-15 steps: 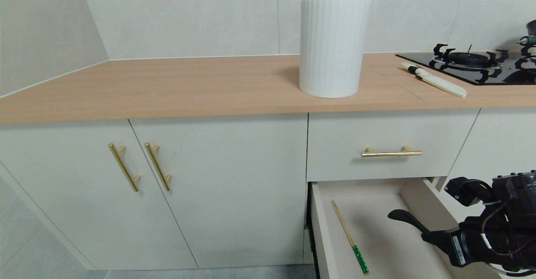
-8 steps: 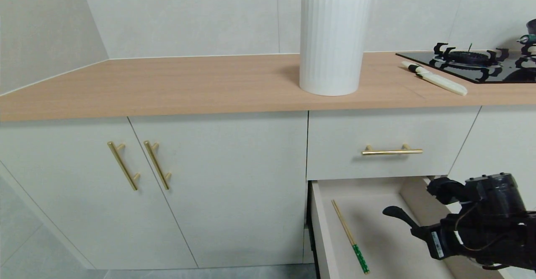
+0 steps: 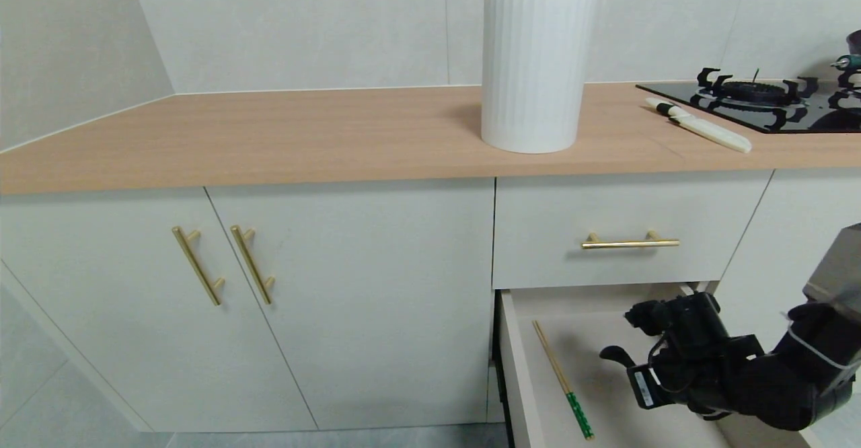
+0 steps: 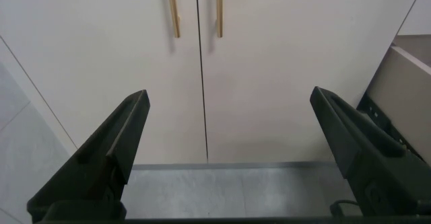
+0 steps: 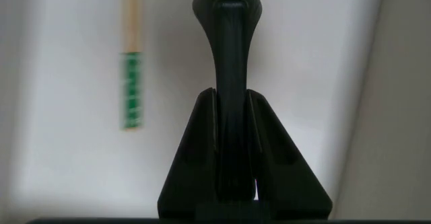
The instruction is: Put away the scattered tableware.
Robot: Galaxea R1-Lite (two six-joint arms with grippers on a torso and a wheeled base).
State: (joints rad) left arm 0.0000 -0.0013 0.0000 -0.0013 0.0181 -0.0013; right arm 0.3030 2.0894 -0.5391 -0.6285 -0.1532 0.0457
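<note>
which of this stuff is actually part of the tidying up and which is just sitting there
Part of the job:
- black utensil gripped in the right hand, over the open drawer
- chopsticks lying in that drawer
- pale knife on the counter beside the hob, probably yet to be stowed

Just lying about:
- white ribbed canister on the counter
- hob
- closed cupboard doors

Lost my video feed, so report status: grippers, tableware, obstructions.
Left gripper open, facing cabinet doors. Right gripper shut on black utensil over open drawer. Chopsticks lie in drawer, left of utensil; knife on countertop. No blocker seen.
</note>
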